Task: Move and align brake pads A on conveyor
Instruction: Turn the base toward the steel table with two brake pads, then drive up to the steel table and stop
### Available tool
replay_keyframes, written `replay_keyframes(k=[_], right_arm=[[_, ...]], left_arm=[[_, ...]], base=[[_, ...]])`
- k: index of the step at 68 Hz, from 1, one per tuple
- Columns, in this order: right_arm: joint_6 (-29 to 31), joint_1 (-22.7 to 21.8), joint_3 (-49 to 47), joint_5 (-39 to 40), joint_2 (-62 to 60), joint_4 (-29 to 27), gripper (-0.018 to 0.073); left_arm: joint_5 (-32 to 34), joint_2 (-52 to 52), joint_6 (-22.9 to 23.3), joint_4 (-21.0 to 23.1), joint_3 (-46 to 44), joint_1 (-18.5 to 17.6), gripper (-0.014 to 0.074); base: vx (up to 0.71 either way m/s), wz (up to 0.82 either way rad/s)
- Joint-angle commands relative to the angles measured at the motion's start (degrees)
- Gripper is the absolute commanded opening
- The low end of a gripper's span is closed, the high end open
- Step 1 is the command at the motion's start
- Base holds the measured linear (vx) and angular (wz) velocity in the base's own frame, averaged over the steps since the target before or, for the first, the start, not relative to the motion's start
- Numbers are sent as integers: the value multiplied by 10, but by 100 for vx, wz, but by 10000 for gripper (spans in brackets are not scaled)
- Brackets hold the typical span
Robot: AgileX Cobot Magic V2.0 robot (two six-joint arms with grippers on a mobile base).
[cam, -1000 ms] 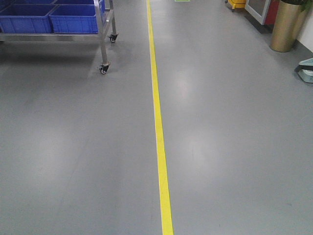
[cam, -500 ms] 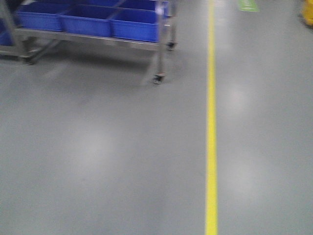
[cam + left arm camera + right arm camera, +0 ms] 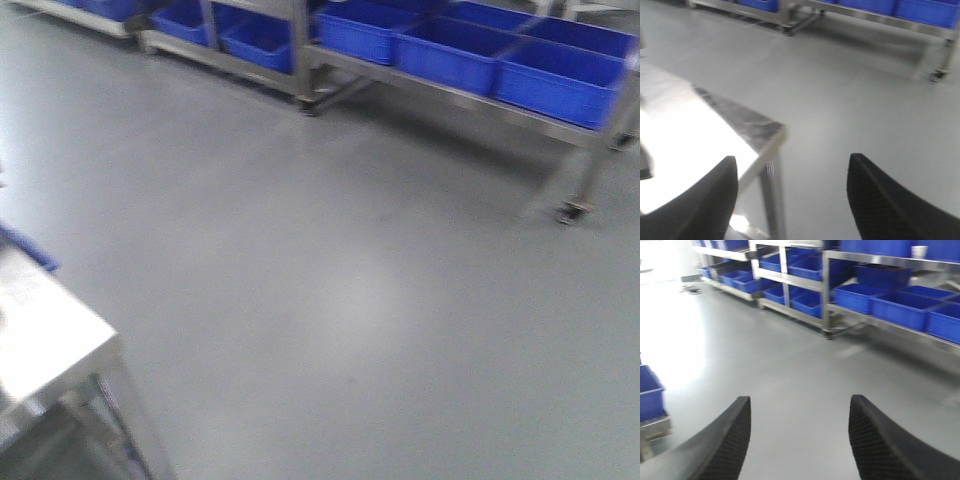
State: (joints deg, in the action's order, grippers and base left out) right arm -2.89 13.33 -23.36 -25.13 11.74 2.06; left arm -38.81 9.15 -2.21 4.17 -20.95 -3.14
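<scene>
No brake pads and no conveyor show in any view. My left gripper is open with nothing between its dark fingers; below it lie the corner of a shiny steel table and bare grey floor. My right gripper is open too, empty, hanging over grey floor. The front view shows neither gripper.
A shiny steel table corner sits at the lower left of the front view. Wheeled steel racks with blue bins line the far side, one caster at right. More racks of blue bins show in the right wrist view; a blue crate sits at left.
The view has swung left: the yellow floor line has gone out of frame, the racks of blue bins now span the top, and a steel table corner has come in at lower left.
</scene>
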Motion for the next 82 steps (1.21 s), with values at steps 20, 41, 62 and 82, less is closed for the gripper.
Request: replay_keyframes(k=[20, 41, 62, 82], right_arm=[[1, 0, -16, 46, 7, 3, 411], [1, 0, -16, 46, 7, 3, 411], [1, 0, -16, 46, 7, 3, 411], [1, 0, -16, 46, 7, 3, 411]], left_arm=[[43, 6, 1, 4, -15, -2, 460], [43, 6, 1, 4, -15, -2, 460], [43, 6, 1, 4, -15, -2, 460], [43, 6, 1, 4, -15, -2, 460]], base=[[22, 90], [19, 87], [15, 77], [9, 39]])
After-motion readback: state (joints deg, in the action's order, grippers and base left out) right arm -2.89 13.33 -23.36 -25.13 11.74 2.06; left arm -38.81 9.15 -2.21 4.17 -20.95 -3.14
